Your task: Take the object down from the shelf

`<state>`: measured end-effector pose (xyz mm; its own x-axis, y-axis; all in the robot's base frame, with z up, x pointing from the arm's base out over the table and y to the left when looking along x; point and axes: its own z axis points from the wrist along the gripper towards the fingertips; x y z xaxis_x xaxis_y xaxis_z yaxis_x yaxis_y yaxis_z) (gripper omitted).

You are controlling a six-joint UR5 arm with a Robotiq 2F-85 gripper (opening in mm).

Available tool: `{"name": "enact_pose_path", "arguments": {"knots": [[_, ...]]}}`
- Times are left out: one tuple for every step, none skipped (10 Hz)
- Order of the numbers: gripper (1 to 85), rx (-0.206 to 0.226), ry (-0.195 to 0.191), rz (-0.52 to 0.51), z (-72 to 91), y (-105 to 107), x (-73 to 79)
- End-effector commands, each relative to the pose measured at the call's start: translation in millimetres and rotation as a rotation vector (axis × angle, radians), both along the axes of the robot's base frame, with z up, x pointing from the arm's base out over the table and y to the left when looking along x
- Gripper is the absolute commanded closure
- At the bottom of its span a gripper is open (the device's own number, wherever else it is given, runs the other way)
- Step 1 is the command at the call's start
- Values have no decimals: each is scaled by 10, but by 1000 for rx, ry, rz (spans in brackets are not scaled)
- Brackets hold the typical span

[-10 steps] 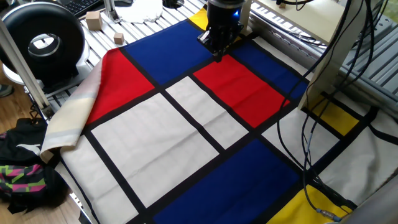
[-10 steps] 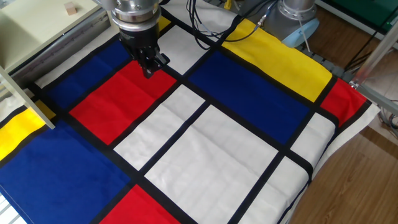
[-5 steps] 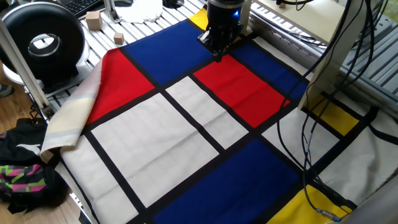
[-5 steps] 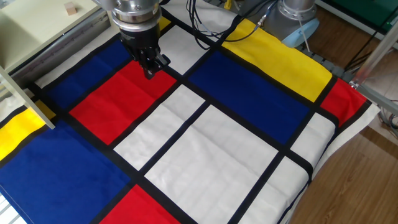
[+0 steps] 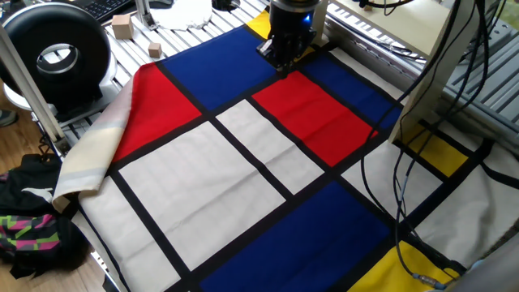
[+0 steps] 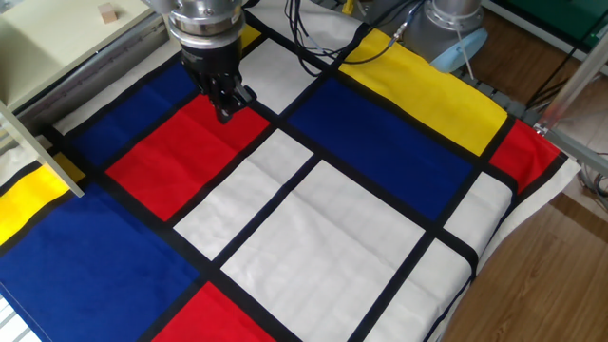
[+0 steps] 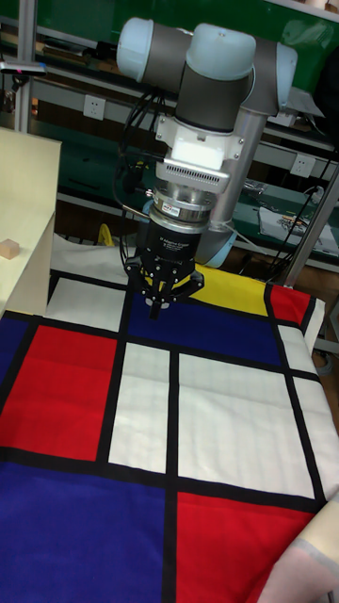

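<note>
Our claw [image 7: 157, 303], fingers pinched together and empty, is hovering above the checkered cloth [image 6: 313, 228] while we are judging the tiny wooden cube [image 7: 8, 248] light, rigid, best pinched across opposite flat faces.

hand [image 7: 157, 306] closed above cloth [image 7: 151, 415], cube [image 7: 9, 249] on shelf [image 7: 28, 188]

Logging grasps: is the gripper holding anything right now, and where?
Nothing. The gripper is shut and empty above the cloth; the cube sits on the shelf.

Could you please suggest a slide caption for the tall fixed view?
Gripper hangs over the colour-block cloth, jaws together and empty; tiny tan wooden cube waits on the pale beige shelf.
</note>
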<state>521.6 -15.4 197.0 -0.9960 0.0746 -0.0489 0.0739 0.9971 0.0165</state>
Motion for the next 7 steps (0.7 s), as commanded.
{"name": "enact_pose_path", "arguments": {"knots": [[843, -6, 73, -11, 10, -20, -190], [843, -9, 85, -5, 59, -55, -240], [837, -15, 99, 0, 166, -129, -298], [823, -15, 120, 14, 279, -219, -362], [787, -11, 130, 44, 390, -342, -396], [770, -9, 134, 60, 474, -423, -423], [770, -9, 136, 64, 550, -477, -452]]}}
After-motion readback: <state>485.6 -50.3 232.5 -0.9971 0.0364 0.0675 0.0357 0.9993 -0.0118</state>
